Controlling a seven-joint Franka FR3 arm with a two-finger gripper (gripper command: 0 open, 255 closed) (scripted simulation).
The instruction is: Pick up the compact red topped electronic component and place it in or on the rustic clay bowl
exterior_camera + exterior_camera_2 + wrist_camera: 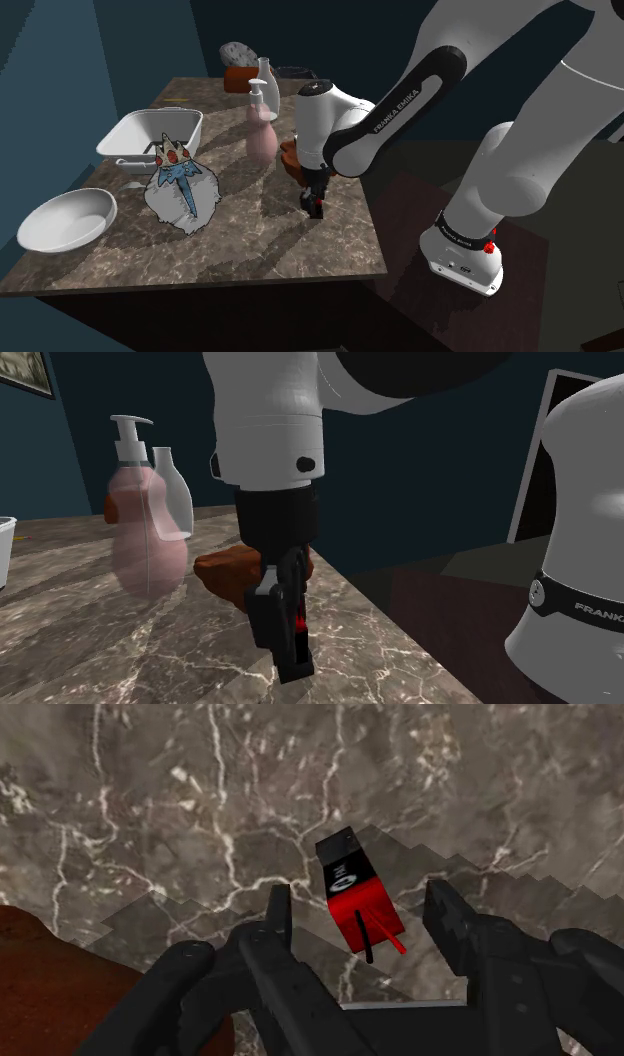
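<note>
my gripper (358,909), fingers spread, straddles the red-topped component (352,884) lying untouched on the marble tabletop (150,804), ready for closing; clay bowl (50,974) just beside, for a short carry

1. Table (300,250): brown marble top with white veins. I work over its edge at the shoulder view's right.
2. Walls (60,60): dark blue, rising beyond the table's far and left sides in the shoulder view.
3. Framed picture (25,372): on the far wall, upper left in the second exterior view.
4. Door frame (530,472): white, far right, with a black area beyond it.
5. Floor (470,560): dull grey-brown, between table and door.
6. Light: dim, with soft shadows across the marble.
</note>
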